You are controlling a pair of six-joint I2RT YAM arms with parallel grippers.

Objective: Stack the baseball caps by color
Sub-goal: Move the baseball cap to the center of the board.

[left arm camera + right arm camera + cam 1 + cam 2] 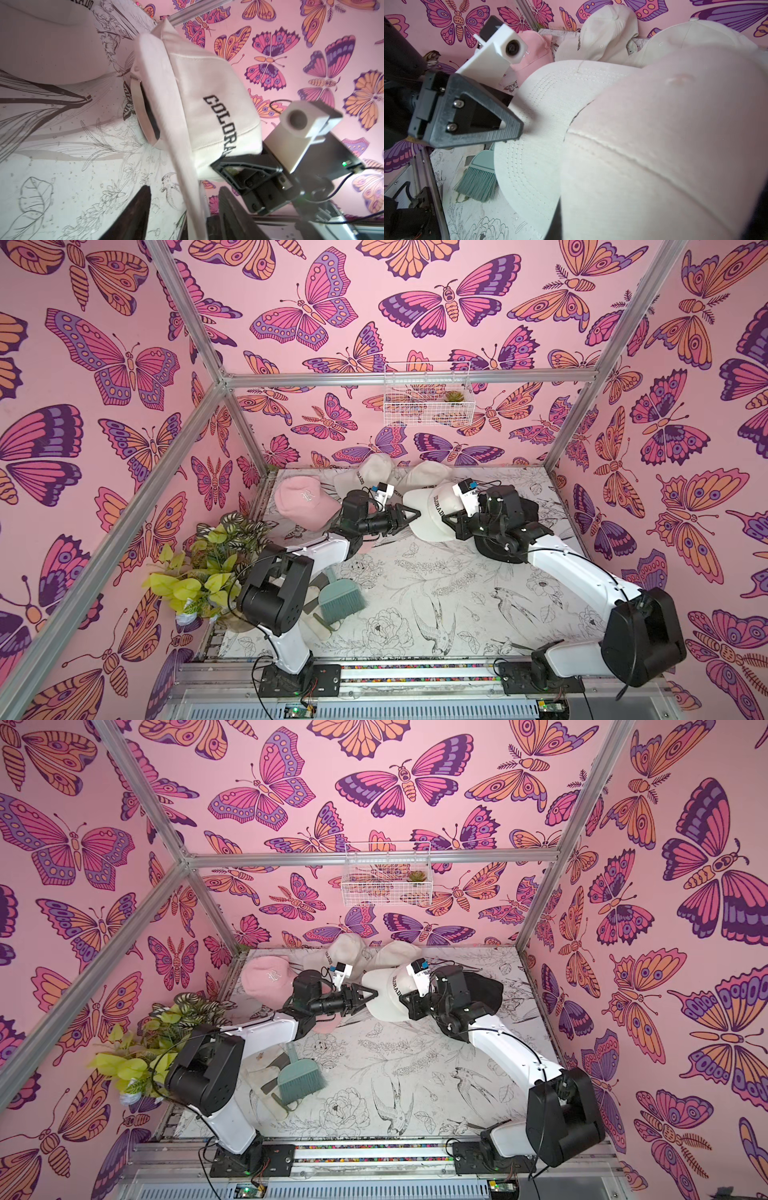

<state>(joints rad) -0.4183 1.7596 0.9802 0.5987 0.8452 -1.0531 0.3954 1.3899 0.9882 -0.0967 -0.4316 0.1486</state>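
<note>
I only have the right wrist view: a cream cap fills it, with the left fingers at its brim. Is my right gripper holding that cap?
Observer: Yes, the left wrist view shows the right gripper shut on the cream cap at the crown, by the COLORADO lettering.
Operator: Has the other one closed on the brim?
Observer: Not yet: the left gripper has fingers either side of the brim, a gap showing.
Operator: Any black caps?
Observer: One black cap in both top views, partly behind the right arm.
</note>
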